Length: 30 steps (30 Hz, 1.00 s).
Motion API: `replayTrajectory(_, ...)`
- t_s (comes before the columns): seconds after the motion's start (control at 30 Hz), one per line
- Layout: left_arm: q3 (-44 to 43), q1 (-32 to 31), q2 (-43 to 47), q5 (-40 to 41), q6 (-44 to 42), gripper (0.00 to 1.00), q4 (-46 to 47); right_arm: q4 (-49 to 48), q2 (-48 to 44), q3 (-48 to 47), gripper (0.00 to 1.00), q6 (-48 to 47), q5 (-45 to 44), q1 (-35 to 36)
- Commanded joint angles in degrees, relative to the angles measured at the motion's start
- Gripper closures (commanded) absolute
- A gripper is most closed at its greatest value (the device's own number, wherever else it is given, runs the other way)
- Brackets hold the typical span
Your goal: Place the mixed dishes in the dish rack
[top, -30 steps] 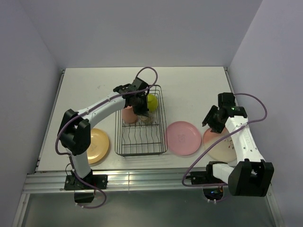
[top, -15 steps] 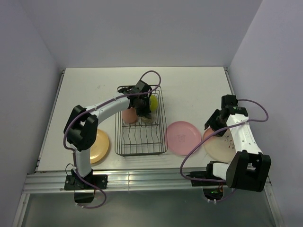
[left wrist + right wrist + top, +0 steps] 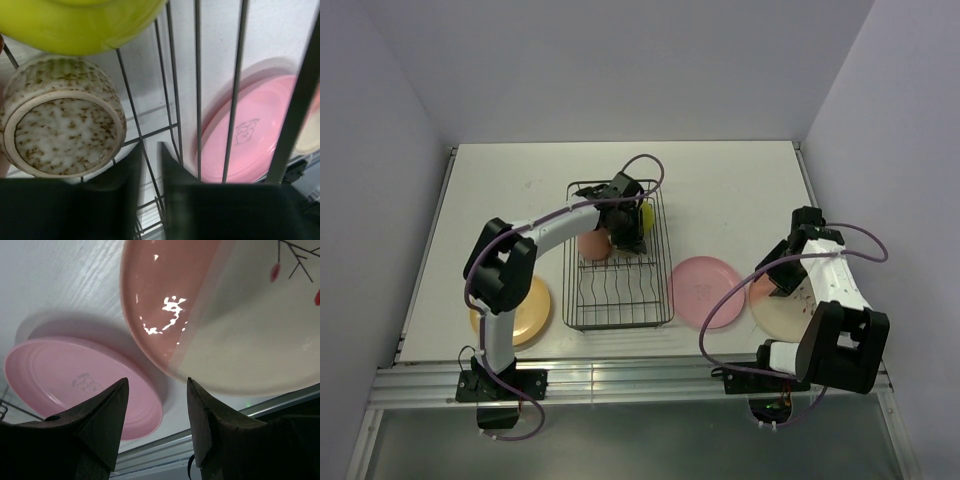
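Black wire dish rack (image 3: 618, 325) sitting mid-frame, top view: lime-green bowl (image 3: 645, 212) and tumbler (image 3: 593, 245) lying inside. Yellow-orange plate (image 3: 525, 308) lower left, pink plate (image 3: 707, 291) and pink-and-cream plate (image 3: 785, 305) lower right, all lying on surface (image 3: 740, 190), awaiting loading.
Left wrist view: left tool (image 3: 150, 155) barely parted, gripping nothing; tan bowl (image 3: 62, 117) resting in rack, upper left.
Right wrist view: right tool (image 3: 157, 390) gaping, empty, hovering at pink-and-cream plate rim.

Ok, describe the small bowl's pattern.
The small bowl is cream-tan with dark brown speckles all over. It shows best in the left wrist view.

Bright, even light — glare on pink-and-cream plate (image 3: 225, 315)
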<state>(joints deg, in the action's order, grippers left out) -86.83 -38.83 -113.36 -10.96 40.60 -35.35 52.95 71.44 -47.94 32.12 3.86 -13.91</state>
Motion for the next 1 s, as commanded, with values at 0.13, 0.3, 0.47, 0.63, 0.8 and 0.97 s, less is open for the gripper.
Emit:
replayTrajectory(0.13, -4.14, -0.11, 6.57, -3.28, 0.97, 0.45, -0.68, -4.34, 6.60, 1.80, 0.43, 0.67, -3.24, -2.35)
replayTrajectory(0.3, -7.56, -0.11, 7.98, -3.19, -0.08, 0.39, -3.75, -8.11, 13.09, -0.21, 0.44, 1.28, -3.07, -2.43)
replayTrajectory(0.47, -7.22, -0.11, 11.14, -3.28, 0.09, 0.39, -4.72, -10.41, 19.78, -3.82, 0.80, 1.10, -2.36, -2.26)
replayTrajectory(0.63, -5.81, -0.11, 13.95, -2.58, 0.09, 0.38, -6.22, -10.67, 28.83, -12.07, 0.85, 1.10, -3.24, 0.55)
replayTrajectory(0.8, -3.70, -0.11, 16.68, -1.43, 0.45, 0.38, -7.79, -10.93, 37.36, -22.97, 0.85, 2.07, -0.09, 5.56)
replayTrajectory(0.97, -3.87, -0.19, 18.17, 0.06, 0.45, 0.38, -10.78, -11.55, 45.26, -34.56, 0.85, 1.11, 4.66, 9.25)
